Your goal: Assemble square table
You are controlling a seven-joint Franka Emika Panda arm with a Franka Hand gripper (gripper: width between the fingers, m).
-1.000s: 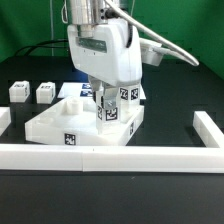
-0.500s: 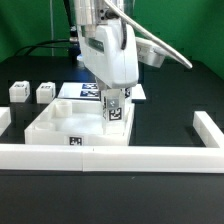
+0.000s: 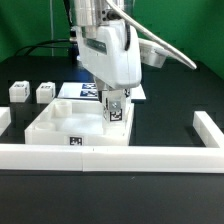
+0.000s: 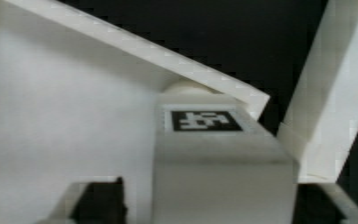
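Currently: jaws clamping upright leg (image 3: 117, 112) at tabletop (image 3: 50, 128) corner toward exterior view's right; tabletop lying on worktop (image 3: 175, 100) behind border wall (image 3: 110, 158). Step probably needing leg plumb, gentle twisting, no side-force.

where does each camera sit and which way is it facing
Exterior view: off the arm, outside the border wall, facing across the table top; the arm and end effector show, gripping a leg.
Wrist view: on the wrist, looking along the end effector at the leg; dark fingers show.
Shared: the tagged leg and table top.
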